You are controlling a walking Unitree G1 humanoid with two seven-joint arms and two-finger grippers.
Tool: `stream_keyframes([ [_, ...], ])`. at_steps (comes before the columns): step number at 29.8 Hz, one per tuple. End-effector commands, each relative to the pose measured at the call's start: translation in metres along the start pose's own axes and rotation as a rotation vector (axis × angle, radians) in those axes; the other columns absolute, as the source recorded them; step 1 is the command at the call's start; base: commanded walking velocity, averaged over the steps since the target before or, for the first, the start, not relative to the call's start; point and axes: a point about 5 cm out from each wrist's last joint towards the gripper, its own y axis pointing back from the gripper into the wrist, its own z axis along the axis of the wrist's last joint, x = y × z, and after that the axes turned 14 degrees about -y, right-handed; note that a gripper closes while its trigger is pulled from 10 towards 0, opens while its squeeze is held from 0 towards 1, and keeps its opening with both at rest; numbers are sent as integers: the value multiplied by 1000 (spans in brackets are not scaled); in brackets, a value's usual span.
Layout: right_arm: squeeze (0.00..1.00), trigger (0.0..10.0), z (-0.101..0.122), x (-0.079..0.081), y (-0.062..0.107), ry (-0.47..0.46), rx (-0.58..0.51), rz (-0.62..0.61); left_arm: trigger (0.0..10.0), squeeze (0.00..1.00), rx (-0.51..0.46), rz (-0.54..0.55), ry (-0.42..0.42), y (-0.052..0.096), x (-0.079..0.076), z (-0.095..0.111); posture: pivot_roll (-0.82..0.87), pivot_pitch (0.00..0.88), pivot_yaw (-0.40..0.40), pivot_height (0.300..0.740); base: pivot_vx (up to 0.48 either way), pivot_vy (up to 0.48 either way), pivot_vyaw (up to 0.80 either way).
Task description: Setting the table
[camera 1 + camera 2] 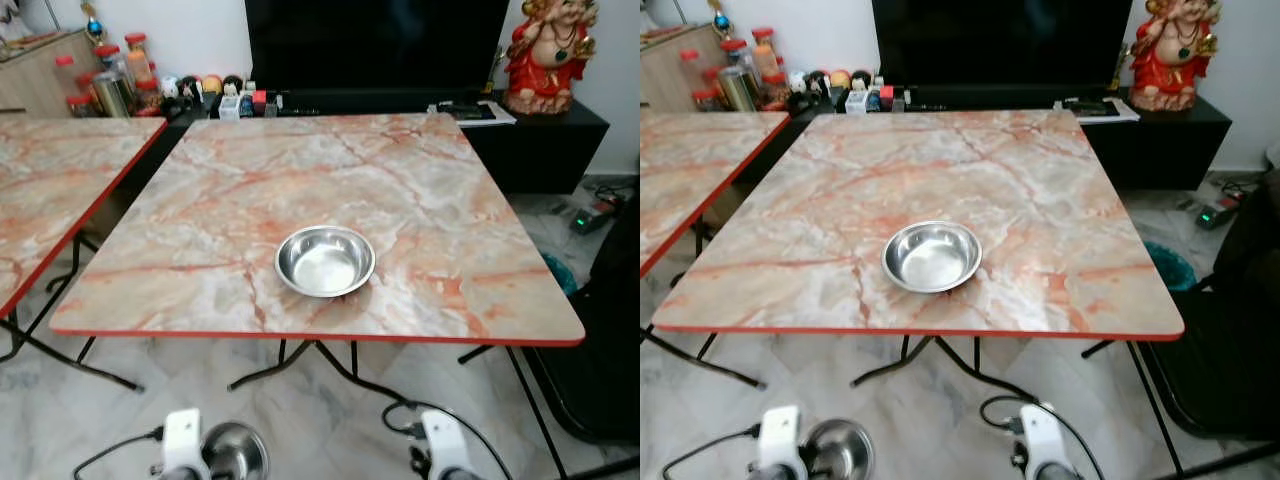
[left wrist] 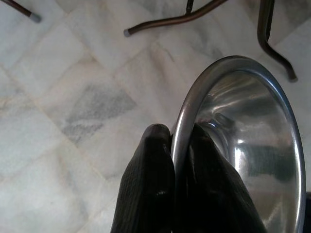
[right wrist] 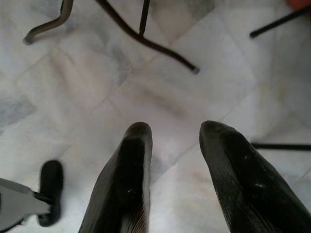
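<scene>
A round, shiny steel bowl (image 1: 324,261) sits empty on the square marble-patterned counter with the red edge (image 1: 200,240), close to its near edge and a little right of the middle. A second steel bowl (image 2: 248,145), also empty, hangs low in front of the counter above the pale marble floor (image 3: 160,97). The left hand (image 2: 181,160) grips it, one black finger (image 2: 148,179) outside the rim and the other inside. The right hand (image 3: 175,170) hangs low beside it, fingers spread apart, grasping nothing.
</scene>
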Motion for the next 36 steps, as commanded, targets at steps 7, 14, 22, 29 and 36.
stream_keyframes([
  [7,0,10000,1,9,-1,-20,-7,18,10000,0,-10,31,-17,0,10,3,-8,0,-7,719,0,0,0],
  [14,0,10000,3,8,-1,-27,-11,17,10000,0,-11,28,-21,0,9,2,-11,0,-10,719,0,-229,0],
  [22,0,10000,3,7,-1,-25,-10,16,10000,0,-11,26,-22,0,8,2,-10,0,-16,719,0,-304,0],
  [29,0,10000,3,7,-1,-23,-9,17,10000,0,-14,23,-21,0,7,2,-10,0,-20,719,0,-348,0],
  [36,0,10000,3,6,-1,-21,-7,15,10000,0,-14,23,-19,0,6,2,-13,0,-21,719,0,-367,0],
])
